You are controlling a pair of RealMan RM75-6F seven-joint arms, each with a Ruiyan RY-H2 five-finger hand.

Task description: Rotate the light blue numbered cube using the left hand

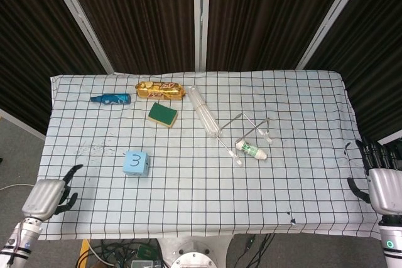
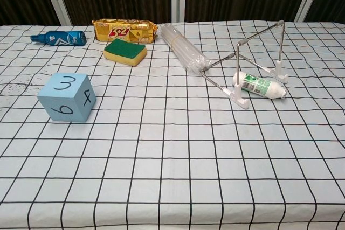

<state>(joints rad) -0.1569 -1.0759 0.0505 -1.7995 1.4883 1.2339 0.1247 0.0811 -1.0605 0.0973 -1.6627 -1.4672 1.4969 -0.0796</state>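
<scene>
Head view shows the light blue numbered foam-like cube [image 1: 136,162] sitting on the checked-cloth worktop [image 1: 188,199], toward its near left part, with a 3 on top; chest view adds a 6 on the near face and a 4 on the side face of the same cube [image 2: 67,97]. Nothing touches it. The left hand [image 1: 48,195] hangs at the near-left corner of the worktop, low and to the left of the cube and well apart from it, holding nothing; its fingers look loosely curled with the thumb out, though I cannot tell their spread exactly. The right hand [image 1: 384,186] waits off the right edge, fingers up and apart, empty.

The step in hand is the approach. To do it well, the left hand should probably travel up and inward, arrive over the cube with fingers opened wider than its faces, then close on two opposite sides before turning. A green and yellow sponge [image 1: 163,115] lies farther back, away from that path.
</scene>
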